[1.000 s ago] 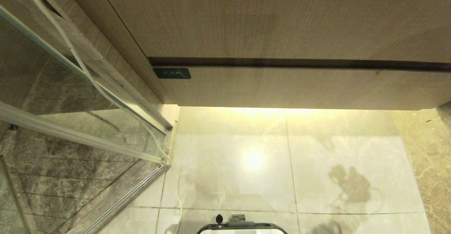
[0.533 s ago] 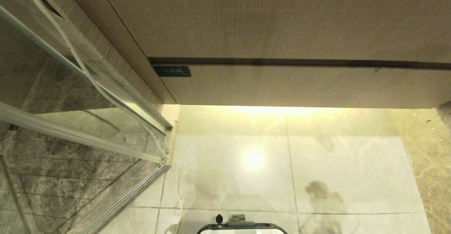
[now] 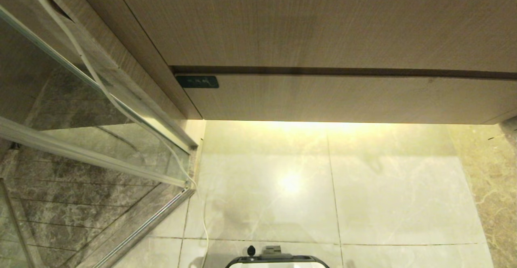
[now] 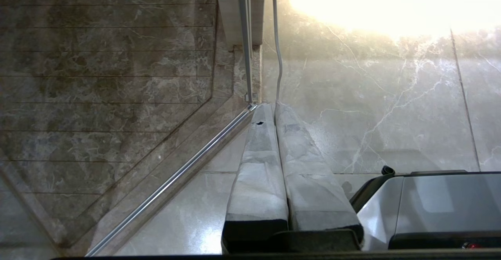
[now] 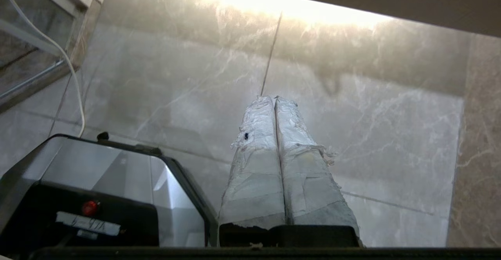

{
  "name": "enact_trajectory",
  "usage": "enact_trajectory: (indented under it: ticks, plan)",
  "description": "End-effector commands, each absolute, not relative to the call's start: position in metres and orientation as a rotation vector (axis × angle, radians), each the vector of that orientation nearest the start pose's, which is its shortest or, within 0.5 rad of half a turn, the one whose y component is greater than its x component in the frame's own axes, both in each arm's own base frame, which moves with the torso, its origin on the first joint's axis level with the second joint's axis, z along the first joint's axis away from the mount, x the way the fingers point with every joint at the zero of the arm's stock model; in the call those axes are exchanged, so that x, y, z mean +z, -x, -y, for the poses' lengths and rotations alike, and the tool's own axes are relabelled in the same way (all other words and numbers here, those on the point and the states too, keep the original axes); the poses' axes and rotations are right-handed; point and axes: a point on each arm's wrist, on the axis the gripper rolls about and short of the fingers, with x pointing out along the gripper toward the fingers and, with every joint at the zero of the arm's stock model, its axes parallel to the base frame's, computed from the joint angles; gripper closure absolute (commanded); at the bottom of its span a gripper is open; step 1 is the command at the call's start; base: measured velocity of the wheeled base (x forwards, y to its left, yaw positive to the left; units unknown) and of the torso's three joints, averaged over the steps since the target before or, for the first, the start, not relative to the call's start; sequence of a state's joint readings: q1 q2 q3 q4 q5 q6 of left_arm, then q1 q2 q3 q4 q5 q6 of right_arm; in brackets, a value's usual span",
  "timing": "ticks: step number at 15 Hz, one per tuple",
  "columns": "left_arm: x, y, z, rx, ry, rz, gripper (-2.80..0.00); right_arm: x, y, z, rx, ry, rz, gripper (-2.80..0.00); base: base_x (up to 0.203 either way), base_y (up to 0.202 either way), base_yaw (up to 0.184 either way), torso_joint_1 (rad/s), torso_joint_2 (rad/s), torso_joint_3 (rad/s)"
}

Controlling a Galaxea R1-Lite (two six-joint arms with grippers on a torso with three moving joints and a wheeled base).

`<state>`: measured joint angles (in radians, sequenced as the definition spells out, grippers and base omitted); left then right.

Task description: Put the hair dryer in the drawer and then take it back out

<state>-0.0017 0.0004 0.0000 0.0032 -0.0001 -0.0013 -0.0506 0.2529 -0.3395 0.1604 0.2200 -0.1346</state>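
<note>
The hair dryer is out of view. The drawer [image 3: 343, 98] shows only as a flat light brown wood-grain front, pushed in under a taller wood panel [image 3: 323, 21]. Neither arm appears in the head view. My left gripper [image 4: 272, 105] hangs low over the pale floor by the shower rail, its taped fingers pressed together with nothing between them. My right gripper [image 5: 274, 98] also points down at the marble floor in front of the vanity, shut and empty.
A glass shower door [image 3: 80, 110] with a metal rail stands at the left. A white cord [image 3: 121, 106] runs down along it to the floor. My base [image 3: 276, 262] sits at the near edge. Bright light glares on the tiles under the vanity.
The arm's shadow on the right floor tiles slid toward the near edge and vanished. The drawer front shifted slightly back toward the vanity.
</note>
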Motion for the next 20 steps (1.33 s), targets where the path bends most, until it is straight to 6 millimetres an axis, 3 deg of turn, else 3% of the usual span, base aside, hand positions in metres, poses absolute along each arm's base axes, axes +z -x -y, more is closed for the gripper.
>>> enact_trajectory:
  ticks: [1,3,5,20]
  plan:
    - [0.075,0.023,0.000,-0.002,0.002,-0.003,0.00,0.105,0.034,-0.002,0.153,0.130,0.096,0.00,0.000,0.000,0.000,0.000,0.00,0.000]
    - [0.075,0.023,0.000,-0.002,0.002,-0.005,0.00,0.084,0.023,0.000,0.098,0.118,0.137,0.00,0.000,0.000,0.000,0.000,0.00,0.000]
    - [0.075,0.023,0.000,-0.002,0.002,-0.005,0.00,0.075,0.023,0.003,0.169,0.099,0.123,0.00,0.000,0.000,0.000,0.000,0.00,0.000]
    - [0.075,0.023,0.000,-0.002,0.002,-0.005,0.00,0.075,0.023,0.003,0.165,0.064,0.118,0.00,0.000,0.000,0.000,0.000,0.00,0.000]
